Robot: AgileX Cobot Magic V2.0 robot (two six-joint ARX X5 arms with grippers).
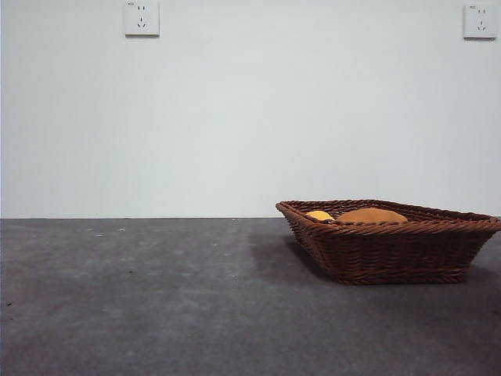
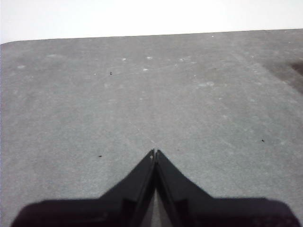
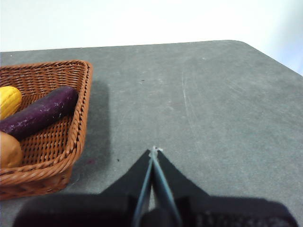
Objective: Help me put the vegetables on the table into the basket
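Since the potato, corn and eggplant all lie in the basket near the tabletop's edge, the task looks finished; both grippers, left and right, hold their fingers together, and nothing more seems needed.

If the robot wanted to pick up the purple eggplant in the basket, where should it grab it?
Probably around the middle of the eggplant, coming straight down from above. It lies flat and long in the basket, so the jaws should close across its narrow width. The basket walls block a sideways reach, and the corn and potato crowd its far end.
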